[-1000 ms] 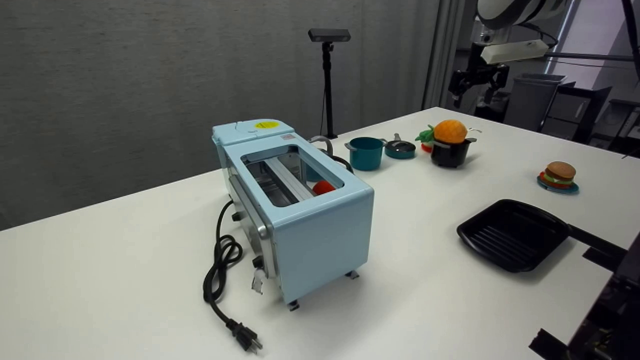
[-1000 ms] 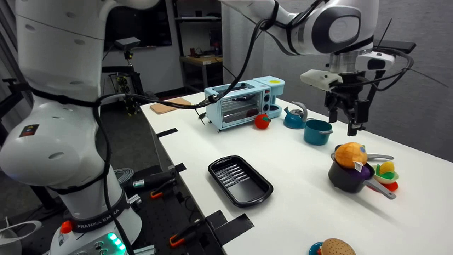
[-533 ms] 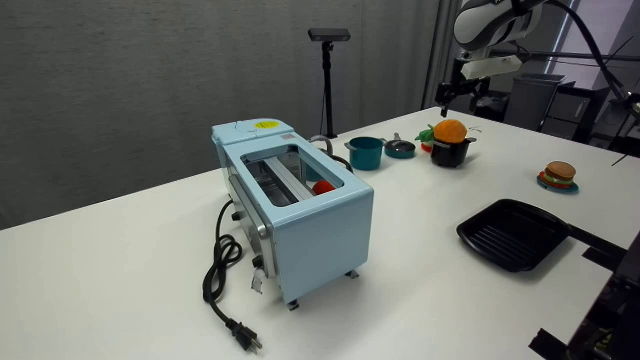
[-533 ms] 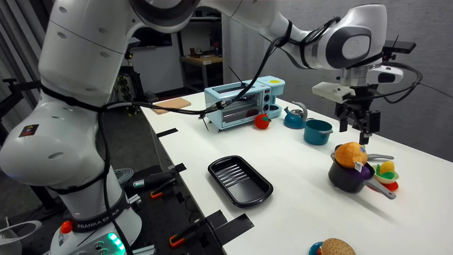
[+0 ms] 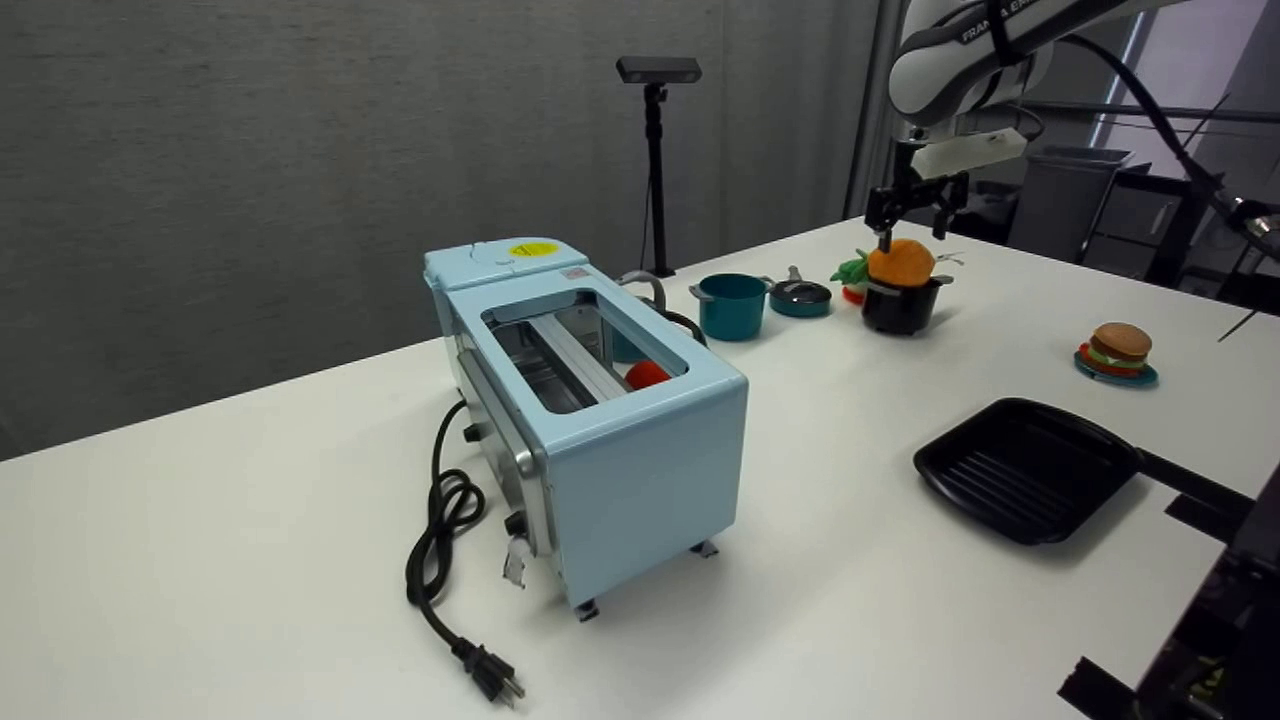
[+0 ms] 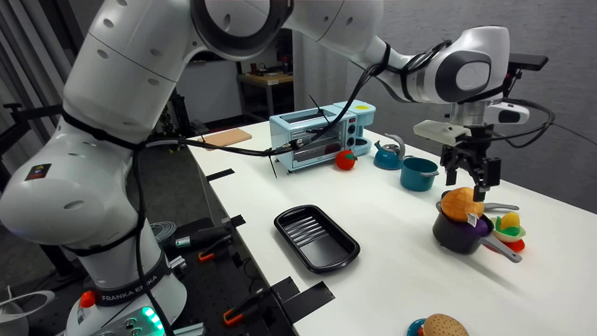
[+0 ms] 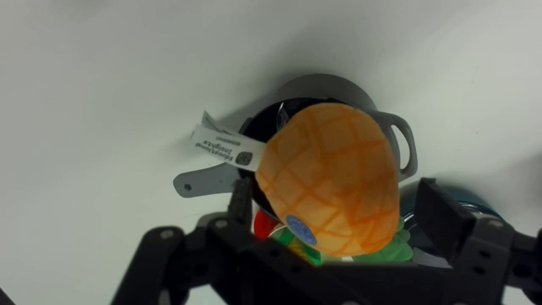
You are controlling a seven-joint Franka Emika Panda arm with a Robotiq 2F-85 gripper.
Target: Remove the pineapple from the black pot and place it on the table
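The pineapple [image 6: 459, 206], a rounded orange plush with a white tag, sits on top of the black pot [image 6: 448, 237] and sticks up above its rim. The pineapple also shows in an exterior view [image 5: 901, 266] and fills the middle of the wrist view [image 7: 334, 169]. The pot's wall [image 7: 332, 86] shows behind it there. My gripper [image 6: 465, 190] is open, pointing down just over the pineapple. In the wrist view its fingers stand wide on either side of the pineapple, apart from it. The white table [image 6: 382, 289] lies beneath the pot.
A bowl with toy food [image 6: 509, 227] and a pan handle [image 6: 501, 206] lie close beside the pot. A teal pot [image 6: 418, 175], kettle [image 6: 388, 157], tomato [image 6: 345, 160] and blue toaster oven [image 6: 312, 135] stand farther along. A grill pan [image 6: 317, 239] and burger [image 5: 1120, 345] lie on the table.
My gripper has come down and over toward the pot, and now stands close above the pineapple. The pineapple and the pot have not moved. The gripper stays open.
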